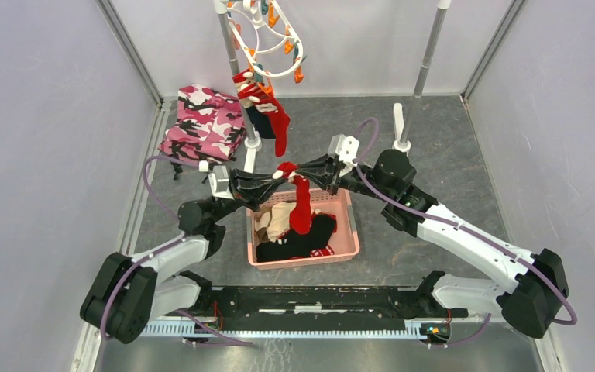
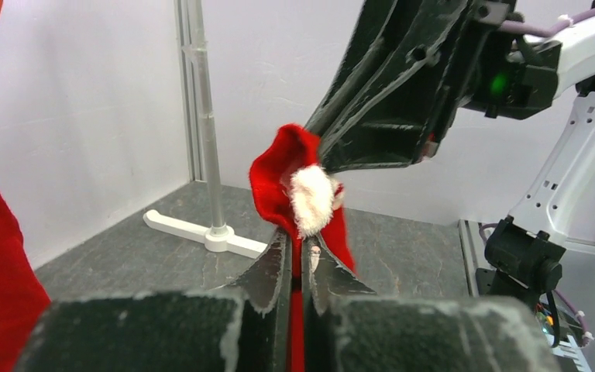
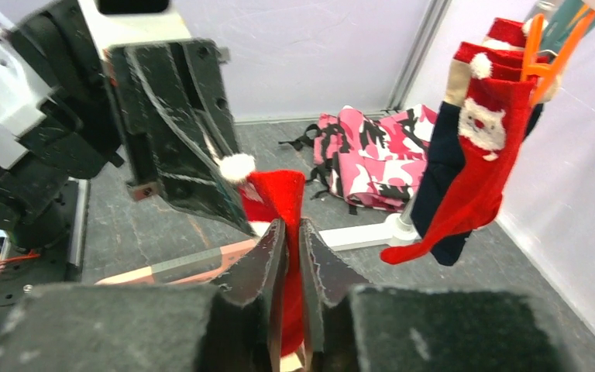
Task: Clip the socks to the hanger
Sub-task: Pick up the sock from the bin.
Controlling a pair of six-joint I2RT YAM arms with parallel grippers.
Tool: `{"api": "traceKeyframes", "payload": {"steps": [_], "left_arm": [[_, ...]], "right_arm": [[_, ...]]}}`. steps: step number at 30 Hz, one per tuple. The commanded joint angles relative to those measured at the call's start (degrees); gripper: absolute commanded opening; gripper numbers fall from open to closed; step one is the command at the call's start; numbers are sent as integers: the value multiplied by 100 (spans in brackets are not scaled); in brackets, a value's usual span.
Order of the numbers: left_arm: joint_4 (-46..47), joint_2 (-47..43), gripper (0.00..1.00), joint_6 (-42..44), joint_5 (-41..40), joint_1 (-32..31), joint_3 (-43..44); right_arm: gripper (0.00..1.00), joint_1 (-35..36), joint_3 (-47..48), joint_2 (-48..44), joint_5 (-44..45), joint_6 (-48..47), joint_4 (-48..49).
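Table (image 1: 434, 147) is walled on 3 sides, w/ the rack (image 1: 426, 62) standing at the back. L arm (image 1: 163, 260) and R arm (image 1: 465, 232) reach in from the near edge and meet mid-table, forearms angled inward so the wrists face each other above the basket (image 1: 351, 232). Cloth (image 1: 205, 124) lies folded back left, apart from the job. The basket sits right under the meeting point w/ black and beige basket socks (image 1: 298, 244) in it, prob. the supply not yet clipped. Hanger (image 1: 267, 46) is up high by the rack's left pole, tilted. Hung socks (image 1: 273, 116), a red Santa one and a navy one, dangle below it, held by an orange clip (image 3: 546, 66), so part of the task looks done. Red sock (image 1: 302, 213) is mid-air between the two grippers, cuff end pinched, the rest drooping toward the basket. L gripper (image 2: 297, 256) is clenched on the cuff just under the white pom-pom (image 2: 311, 200). R gripper (image 3: 293, 236) is closed on the same cuff from the opp. side, red fabric between its fingers, tips nearly meeting L's. The two-point hold prob. serves to spread the cuff or pass it across, so one edge can be fed into a clip. Judged: a regrip/handover step, w/ the lift to the hanger to come.
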Motion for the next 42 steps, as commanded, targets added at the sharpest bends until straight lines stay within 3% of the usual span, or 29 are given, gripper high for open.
{"api": "traceKeyframes", "payload": {"steps": [1,4,6,8,14,22,33,35,42], "left_arm": [[-903,-557,2,323,-116,-28,357],[-2399,-906,2,853,-321,-63,624],[-2976,-1081,2,1182,-456,-124,700],[-3274,-1170,2,1375,-548,-177,741],[-4204,-1227,2,1866,-601,-347,1077],[-4289,-1234,2,1907,-517,-414,1166],[-4146,-1202,4,1710,-354,-421,1170],[-4121,-1200,13,1573,-312,-416,1167],[-3381,-1286,66,867,-131,-415,798]], "right_arm": [[24,-163,182,-35,201,-179,-178],[45,-255,180,5,153,-318,-305],[64,-319,186,38,-43,-399,-312],[73,-359,212,58,-273,-487,-273],[75,-375,330,121,-608,-723,-293],[59,-376,422,325,-896,-689,-368],[12,-379,461,391,-957,-579,-358],[9,-385,373,318,-835,-574,-265],[0,-507,46,9,-702,-585,87]]}}
